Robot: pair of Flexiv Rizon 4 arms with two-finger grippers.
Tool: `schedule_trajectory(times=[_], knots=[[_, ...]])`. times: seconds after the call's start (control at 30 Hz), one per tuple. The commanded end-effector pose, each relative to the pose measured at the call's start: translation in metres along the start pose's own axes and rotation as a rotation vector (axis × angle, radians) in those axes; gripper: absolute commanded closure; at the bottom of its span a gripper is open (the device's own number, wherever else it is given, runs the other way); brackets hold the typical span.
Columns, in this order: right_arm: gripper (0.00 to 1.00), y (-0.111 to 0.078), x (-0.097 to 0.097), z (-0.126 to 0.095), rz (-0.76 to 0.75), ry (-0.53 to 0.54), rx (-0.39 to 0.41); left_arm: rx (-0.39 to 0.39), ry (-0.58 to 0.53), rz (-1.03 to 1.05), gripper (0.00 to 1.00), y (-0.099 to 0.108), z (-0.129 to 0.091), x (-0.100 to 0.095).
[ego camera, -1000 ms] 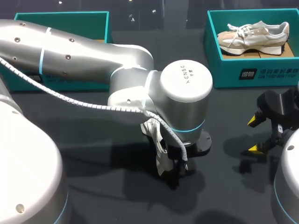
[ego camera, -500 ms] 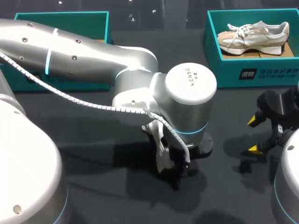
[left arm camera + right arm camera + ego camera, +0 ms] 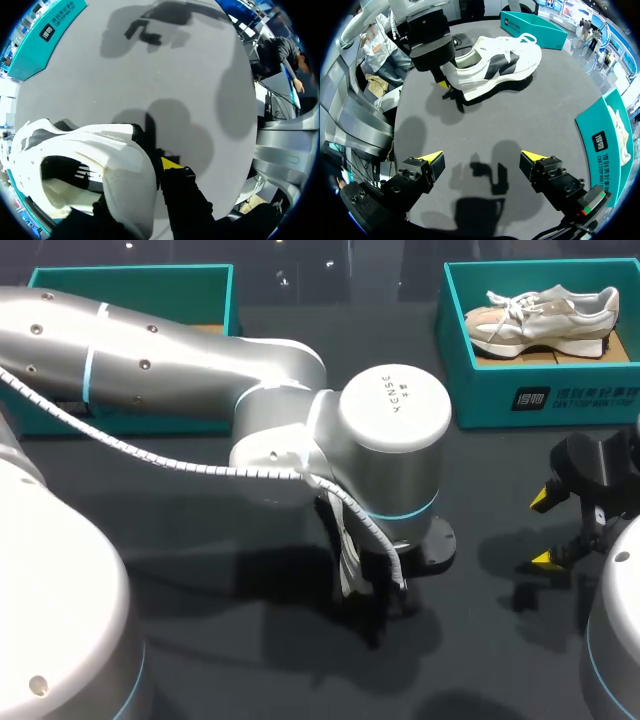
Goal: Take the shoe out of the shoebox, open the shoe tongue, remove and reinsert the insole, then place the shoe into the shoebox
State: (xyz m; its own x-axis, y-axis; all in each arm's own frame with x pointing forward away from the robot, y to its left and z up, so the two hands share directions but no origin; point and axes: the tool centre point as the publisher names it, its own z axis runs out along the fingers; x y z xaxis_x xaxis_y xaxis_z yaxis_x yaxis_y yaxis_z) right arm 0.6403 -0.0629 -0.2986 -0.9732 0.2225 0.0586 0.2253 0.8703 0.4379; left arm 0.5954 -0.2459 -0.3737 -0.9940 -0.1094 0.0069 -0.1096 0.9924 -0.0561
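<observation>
Left hand [image 3: 445,82] clamped on shoe [image 3: 346,562] heel, mid-frame; right hand [image 3: 482,161] splayed, empty. Risk: heel-only pinch, shoe pivots loose.

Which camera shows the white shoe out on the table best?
The right wrist view: the white shoe shows whole and side-on, the left gripper at its heel. The head view shows only a sliver under the left arm; the left wrist view shows just its heel and opening close up.
</observation>
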Motion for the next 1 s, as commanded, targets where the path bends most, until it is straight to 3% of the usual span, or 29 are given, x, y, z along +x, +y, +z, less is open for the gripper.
schedule_trajectory(times=[0.03,0.37,0.7,1.0], knots=[[0.00,-0.001,0.002,0.000,0.000,-0.004,0.001,0.018,0.018,0.021,1.00,0.016,-0.034,-0.009],[0.00,-0.001,0.002,0.000,0.000,-0.004,0.001,0.018,0.056,0.107,1.00,0.036,-0.102,-0.038],[0.00,-0.001,0.002,0.000,0.000,-0.004,0.001,-0.004,0.086,0.150,1.00,0.058,-0.159,-0.082],[0.00,-0.001,0.002,0.000,0.000,-0.004,0.001,0.002,0.087,0.147,1.00,0.083,-0.216,-0.132]])
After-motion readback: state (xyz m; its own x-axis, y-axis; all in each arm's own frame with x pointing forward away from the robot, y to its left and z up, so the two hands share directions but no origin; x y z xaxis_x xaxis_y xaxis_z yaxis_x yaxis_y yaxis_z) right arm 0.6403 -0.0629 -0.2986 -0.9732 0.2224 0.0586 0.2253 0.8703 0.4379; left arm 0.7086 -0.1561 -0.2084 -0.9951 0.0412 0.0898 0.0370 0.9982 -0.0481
